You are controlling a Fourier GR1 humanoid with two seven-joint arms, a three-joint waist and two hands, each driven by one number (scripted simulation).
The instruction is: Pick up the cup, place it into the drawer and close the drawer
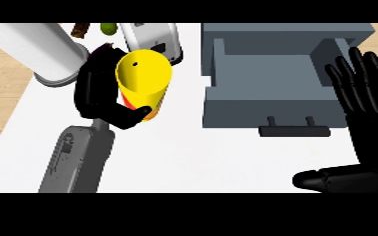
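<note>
I see left hand (103, 97) curled around yellow cup (145, 82); right hand (360, 97) spread. Next: carry into open drawer (277, 111).

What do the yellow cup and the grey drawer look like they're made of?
Cup: probably plastic, a uniform bright yellow with a smooth, slightly matte wall and a red patch low down. Drawer: flat, even slate grey without grain or glare, so painted metal or plastic; I can't tell which.
</note>
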